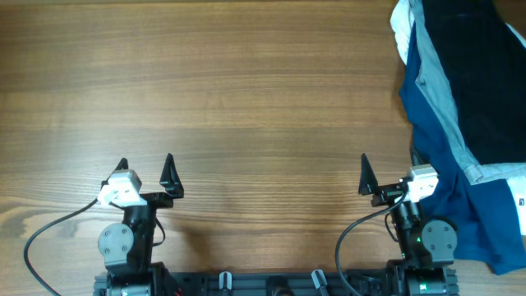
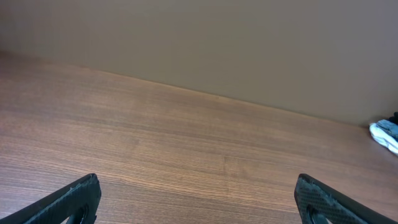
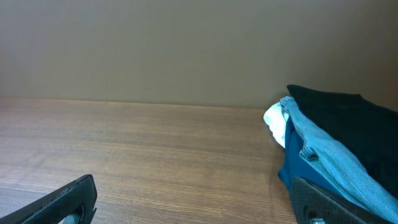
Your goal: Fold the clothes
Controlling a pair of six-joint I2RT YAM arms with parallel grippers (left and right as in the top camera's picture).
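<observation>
The black shorts [image 1: 481,74] lie on top of a pile of clothes at the table's far right. They also show in the right wrist view [image 3: 339,115], only partly in frame. My left gripper [image 1: 146,168] is open and empty near the front left, far from the pile; in the left wrist view [image 2: 199,199] only bare wood lies between its fingers. My right gripper [image 1: 389,171] is open and empty at the front right; its right finger sits next to the pile's edge [image 3: 193,199].
A light-blue denim garment [image 1: 440,90] and a dark-blue garment [image 1: 440,177] lie under the shorts, with white cloth [image 1: 401,25] at the pile's far corner. The wooden table [image 1: 230,99] spreads to the left of the pile.
</observation>
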